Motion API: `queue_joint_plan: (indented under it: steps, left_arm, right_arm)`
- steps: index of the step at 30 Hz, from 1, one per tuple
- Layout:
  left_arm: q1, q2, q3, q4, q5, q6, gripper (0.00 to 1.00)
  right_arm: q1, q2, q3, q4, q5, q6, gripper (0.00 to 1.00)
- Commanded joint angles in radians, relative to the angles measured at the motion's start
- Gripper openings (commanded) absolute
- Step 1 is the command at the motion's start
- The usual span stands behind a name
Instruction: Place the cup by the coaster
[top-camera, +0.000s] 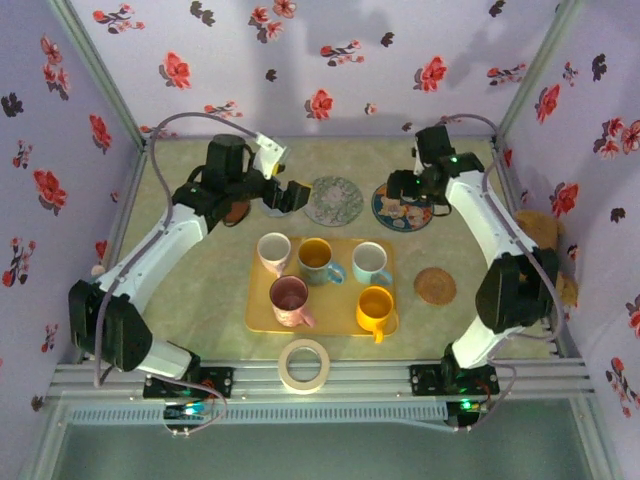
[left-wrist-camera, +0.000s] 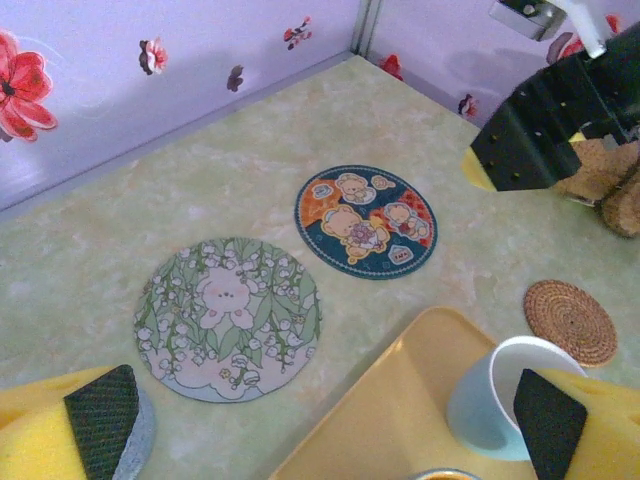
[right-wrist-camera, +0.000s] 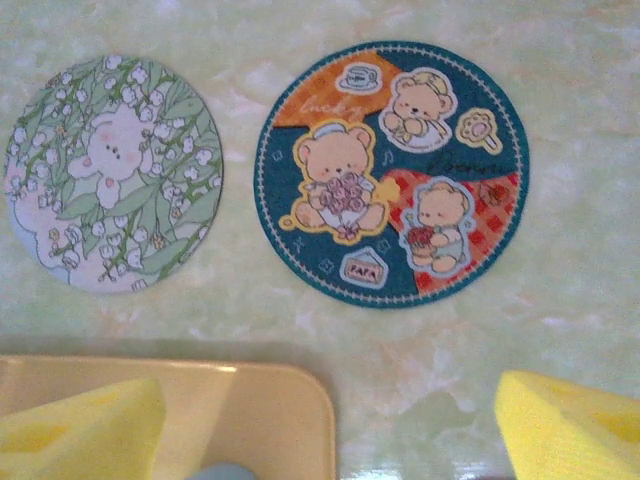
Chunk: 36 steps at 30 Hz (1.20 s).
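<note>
1. The cups (top-camera: 318, 258), five of them, are all sitting on the yellow tray (top-camera: 255, 318). None is standing beside a coaster, so I judge that grasping, lifting and placing are all waiting to be done.
2. The light blue cup (left-wrist-camera: 490, 400) is showing next to one left finger pad (left-wrist-camera: 548, 420), untouched. From above it is standing apart from both grippers.
3. The left gripper (top-camera: 285, 195) is hovering by the floral coaster (top-camera: 335, 200), fingers spread wide, carrying nothing.
4. The right gripper (top-camera: 400, 190) is hanging over the bear coaster (right-wrist-camera: 392, 172), fingers (right-wrist-camera: 80, 425) apart, gripping nothing.
</note>
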Motion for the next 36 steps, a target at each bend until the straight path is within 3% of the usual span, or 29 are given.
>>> queue_joint_plan:
  steps: [1, 16, 22, 26, 36]
  left_arm:
    - [-0.015, -0.047, -0.044, -0.004, 0.014, 0.031, 0.99]
    - [-0.095, -0.068, -0.140, 0.043, 0.041, 0.049, 0.99]
    - [-0.107, -0.061, -0.166, 0.090, 0.041, 0.033, 0.99]
    - [-0.108, -0.061, -0.182, 0.096, 0.045, 0.037, 1.00]
    - [-0.108, -0.024, -0.195, 0.119, 0.065, 0.042, 0.99]
  right_arm:
    - [-0.002, -0.090, -0.086, -0.021, 0.035, 0.043, 0.81]
    - [-0.001, -0.323, -0.452, -0.066, 0.047, 0.184, 0.46]
    - [-0.008, -0.389, -0.560, -0.087, 0.077, 0.251, 0.23]
    - [-0.023, -0.398, -0.618, -0.101, 0.087, 0.287, 0.01]
    - [-0.106, -0.373, -0.749, -0.014, 0.076, 0.369, 0.00]
